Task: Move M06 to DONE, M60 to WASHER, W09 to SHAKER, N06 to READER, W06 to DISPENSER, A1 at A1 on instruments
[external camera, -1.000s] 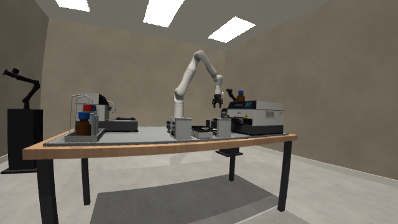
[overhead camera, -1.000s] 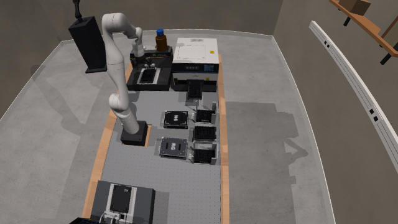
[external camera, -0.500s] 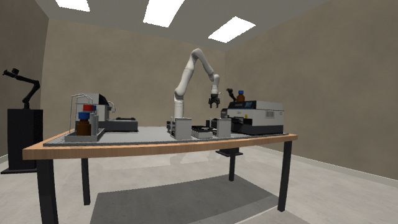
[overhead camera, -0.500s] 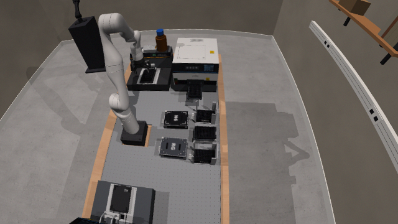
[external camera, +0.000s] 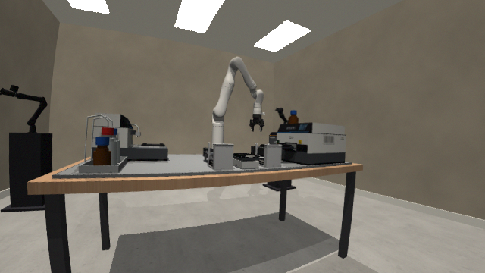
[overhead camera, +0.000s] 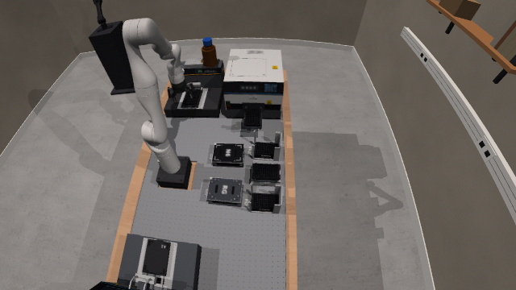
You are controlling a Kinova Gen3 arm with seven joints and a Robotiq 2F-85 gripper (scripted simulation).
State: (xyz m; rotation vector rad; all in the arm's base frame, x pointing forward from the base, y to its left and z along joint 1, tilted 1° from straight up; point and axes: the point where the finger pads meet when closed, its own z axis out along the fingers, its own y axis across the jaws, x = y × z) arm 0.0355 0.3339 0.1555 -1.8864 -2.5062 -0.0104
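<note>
My gripper (overhead camera: 174, 93) is open and empty. It hangs above the left edge of the black instrument at the back left, the one with the brown bottle (overhead camera: 208, 52). A dark plate (overhead camera: 189, 99) lies in that instrument's nest. In the side view my gripper (external camera: 257, 127) is well above the deck. Another plate (overhead camera: 251, 117) sits on the tray in front of the white reader (overhead camera: 253, 74). A plate (overhead camera: 264, 172) lies between two walled racks (overhead camera: 264, 150) (overhead camera: 264, 201) at the right edge. A plate (overhead camera: 156, 255) sits in the near instrument.
The nests N6 (overhead camera: 227, 154) and RG (overhead camera: 224, 190) stand mid-deck with no plates on them. My arm's base (overhead camera: 174, 174) is at the left edge. A tray of bottles (external camera: 103, 153) stands at the near end. A black pedestal (overhead camera: 112, 56) stands off the table.
</note>
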